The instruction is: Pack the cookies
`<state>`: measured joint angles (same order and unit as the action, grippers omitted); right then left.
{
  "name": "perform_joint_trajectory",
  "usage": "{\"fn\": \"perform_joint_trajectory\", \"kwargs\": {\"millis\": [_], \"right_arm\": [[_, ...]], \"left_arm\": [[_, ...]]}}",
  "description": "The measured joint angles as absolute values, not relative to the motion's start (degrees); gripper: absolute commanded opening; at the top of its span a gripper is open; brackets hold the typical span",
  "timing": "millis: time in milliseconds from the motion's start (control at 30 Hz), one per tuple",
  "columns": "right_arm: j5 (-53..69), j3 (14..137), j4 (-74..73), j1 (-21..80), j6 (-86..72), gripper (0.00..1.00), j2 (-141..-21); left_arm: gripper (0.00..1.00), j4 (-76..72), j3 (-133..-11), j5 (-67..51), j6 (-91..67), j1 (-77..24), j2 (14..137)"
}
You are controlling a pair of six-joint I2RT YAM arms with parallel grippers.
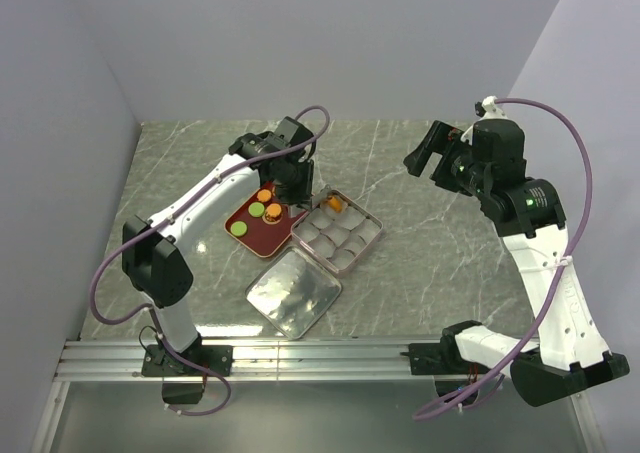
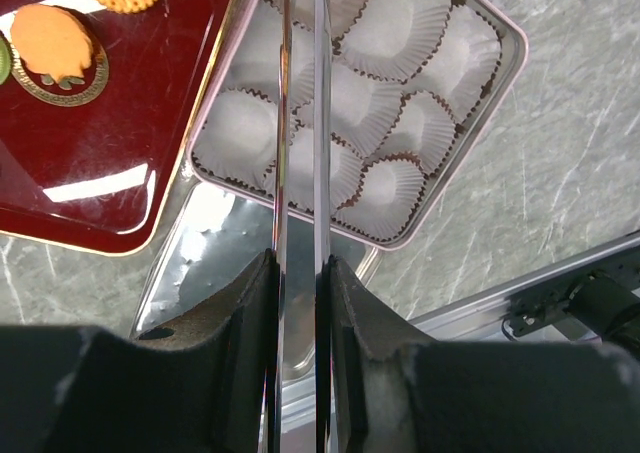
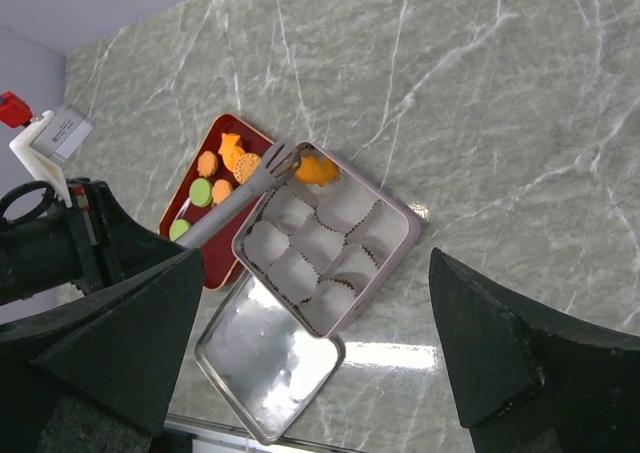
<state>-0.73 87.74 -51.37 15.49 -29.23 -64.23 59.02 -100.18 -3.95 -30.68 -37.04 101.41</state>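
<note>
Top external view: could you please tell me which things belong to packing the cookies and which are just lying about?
Job in hand: cookies, red tray, tin holding one cookie, lid, tongs gripped by the left gripper.

Lying about: right gripper, open and holding nothing; metal rail at the near edge.

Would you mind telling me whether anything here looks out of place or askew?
Nothing looks spilled or damaged. The one untidy detail is the white paper cups in the tin: they crowd unevenly, squashed against one another. The cookies on the red tray lie flat.
</note>
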Motion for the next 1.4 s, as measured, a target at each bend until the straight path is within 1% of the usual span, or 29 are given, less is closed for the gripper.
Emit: {"fn": "perform_joint_trajectory", "kwargs": {"millis": [100,300,500,733,933,1133,1400], "right_arm": [[-0.56,87.74,-51.27,15.49,-29.23,1.0,-64.23],[-0.51,87.74,-50.92,15.49,-29.26,1.0,-64.25],[0.54,87.74,-50.61,15.49,-29.28,1.0,-64.45],[1.13,87.74,-50.63,15.49,-29.3,1.0,-64.49],[1.15,87.74,-50.63,15.49,-29.28,1.0,-64.49],[1.15,87.74,-50.61,15.49,-29.3,1.0,-64.45],[1.52,87.72,-50.59,15.49,-29.34,1.0,-64.45]], "left_arm": [[0.32,59.05,-100.18,-3.11,-30.68,-37.08,101.41],[0.38,60.1,-100.71,-2.11,-30.68,-37.12,101.41],[0.4,62.59,-103.98,0.25,-30.79,-37.17,101.38],[0.41,65.69,-107.33,3.25,-30.83,-37.1,101.1],[0.42,67.48,-107.55,5.52,-30.61,-35.51,100.09],[0.43,67.85,-102.54,7.33,-30.59,-31.42,95.79],[0.44,67.88,-93.34,8.6,-30.79,-31.2,91.74]]}}
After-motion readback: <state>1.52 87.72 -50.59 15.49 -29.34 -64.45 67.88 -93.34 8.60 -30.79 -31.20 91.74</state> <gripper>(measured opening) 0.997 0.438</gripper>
